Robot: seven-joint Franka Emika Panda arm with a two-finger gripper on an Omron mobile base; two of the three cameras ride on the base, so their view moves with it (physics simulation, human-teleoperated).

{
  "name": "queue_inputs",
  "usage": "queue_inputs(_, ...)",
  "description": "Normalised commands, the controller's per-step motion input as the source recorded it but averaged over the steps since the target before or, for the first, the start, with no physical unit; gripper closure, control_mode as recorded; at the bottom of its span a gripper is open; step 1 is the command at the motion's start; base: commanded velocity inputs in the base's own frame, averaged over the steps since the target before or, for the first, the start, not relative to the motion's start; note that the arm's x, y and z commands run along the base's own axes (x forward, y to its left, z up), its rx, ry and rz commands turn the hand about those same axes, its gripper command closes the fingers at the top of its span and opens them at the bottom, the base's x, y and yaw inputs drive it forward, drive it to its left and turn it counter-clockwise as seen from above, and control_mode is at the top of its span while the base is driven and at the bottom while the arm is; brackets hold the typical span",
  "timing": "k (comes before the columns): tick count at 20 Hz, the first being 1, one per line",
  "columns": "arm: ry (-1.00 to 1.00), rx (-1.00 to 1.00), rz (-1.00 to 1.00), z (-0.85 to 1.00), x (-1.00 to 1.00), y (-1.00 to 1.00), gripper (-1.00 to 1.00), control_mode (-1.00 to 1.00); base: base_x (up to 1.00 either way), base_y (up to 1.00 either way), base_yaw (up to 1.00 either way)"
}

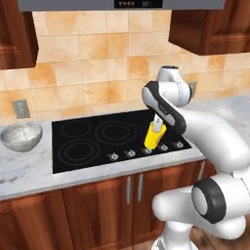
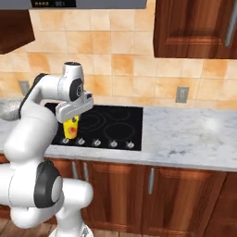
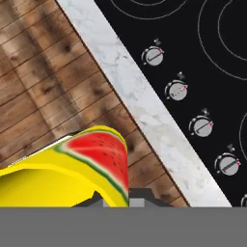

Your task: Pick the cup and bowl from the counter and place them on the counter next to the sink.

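Note:
My gripper (image 1: 157, 127) is shut on the cup (image 1: 154, 137), a small yellow tumbler. It hangs in the air above the floor in front of the black cooktop (image 1: 117, 134), out from the row of knobs. From the right, the cup (image 2: 70, 126) shows a red mark under the gripper (image 2: 71, 117). In the hand view the cup (image 3: 91, 164) lies close, yellow with a red and green watermelon patch. The bowl (image 1: 21, 135), silvery with a speckled inside, stands on the counter (image 1: 29, 171) left of the cooktop. The sink is out of view.
A broad stretch of marble counter (image 2: 194, 134) lies right of the cooktop (image 2: 111, 122). The hand view looks down on the knobs (image 3: 177, 90), the counter's front strip (image 3: 140, 113) and the wooden floor (image 3: 43, 82). Wall cabinets (image 2: 194, 28) and a hood hang overhead.

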Motion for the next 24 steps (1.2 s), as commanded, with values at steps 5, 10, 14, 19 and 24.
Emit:
queue_inputs(5,0.00,0.00,0.00,0.00,0.00,0.00,1.00,1.00,0.11,-0.02,-0.89)
queue_inputs(10,0.00,0.00,0.00,0.00,0.00,0.00,1.00,1.00,0.13,0.00,-0.91)
queue_inputs(14,0.00,0.00,0.00,0.00,0.00,0.00,1.00,1.00,0.03,0.00,-0.89)
queue_inputs(19,0.00,0.00,0.00,0.00,0.00,0.00,1.00,1.00,0.04,0.00,-0.87)
queue_inputs(24,0.00,0.00,0.00,0.00,0.00,0.00,1.00,1.00,0.35,0.00,-0.76)
